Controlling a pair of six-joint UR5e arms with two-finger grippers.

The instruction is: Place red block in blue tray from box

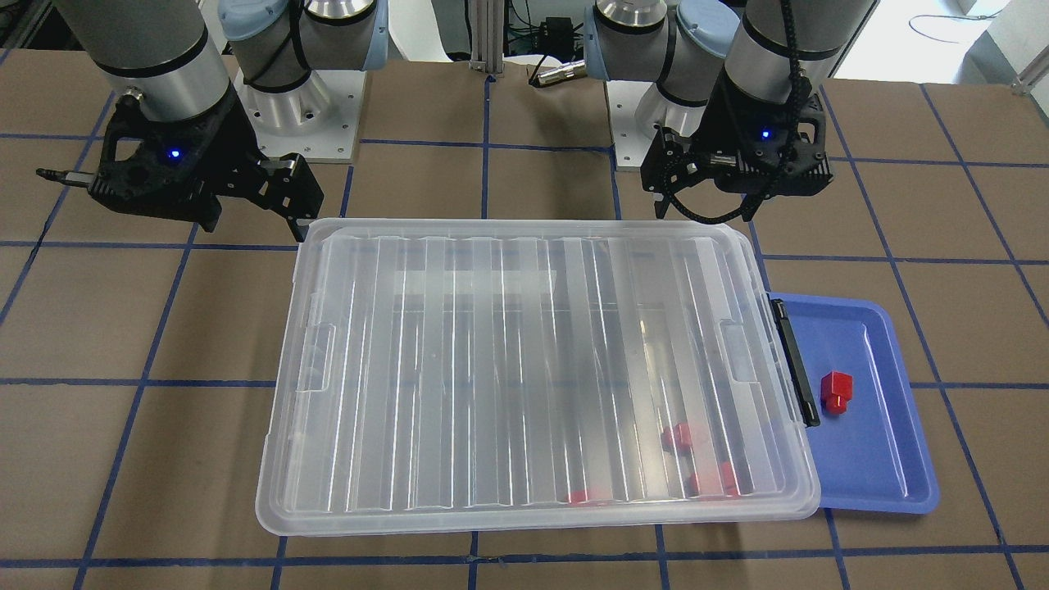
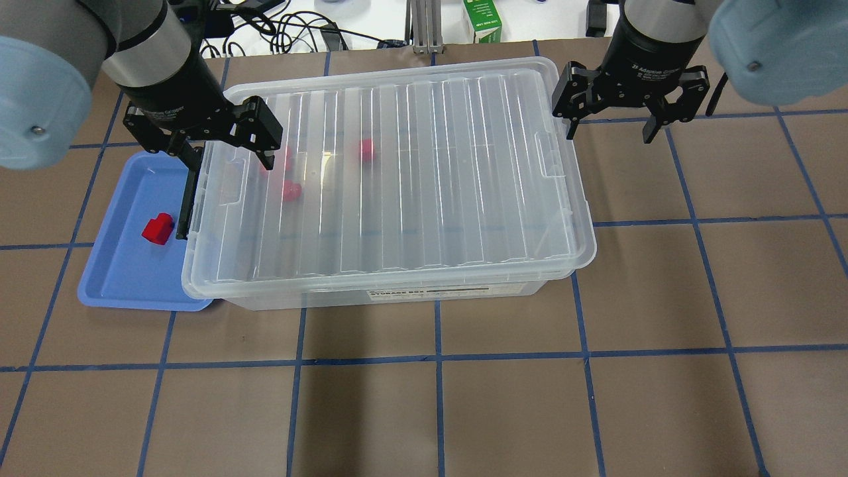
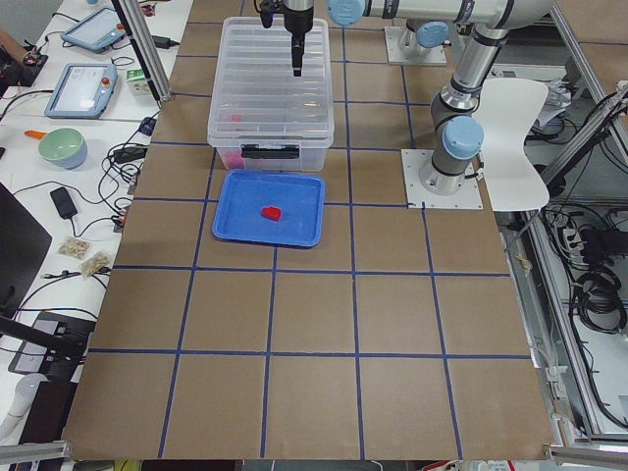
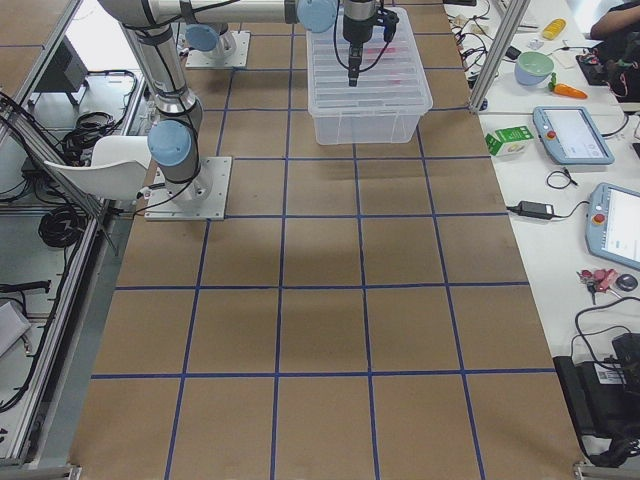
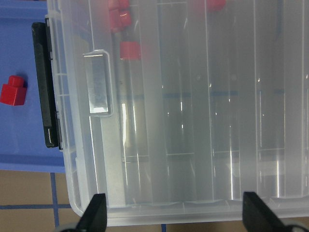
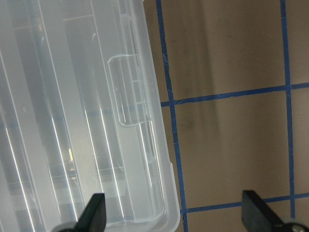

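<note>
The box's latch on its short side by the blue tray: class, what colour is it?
Black. The latch shows best in the left wrist-mounted view.

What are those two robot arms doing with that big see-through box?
Nothing is being held right now. The left gripper and the right gripper hang open over the two ends of the box, whose lid is on. One red block lies in the blue tray beside it; more red blocks show through the lid.

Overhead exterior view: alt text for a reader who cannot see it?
A blue tray holding one red block sits at the left end of a lidded clear box; more blocks show through the lid. The left end effector hangs open over the box's tray end, the right end effector open off its far-right corner.
</note>
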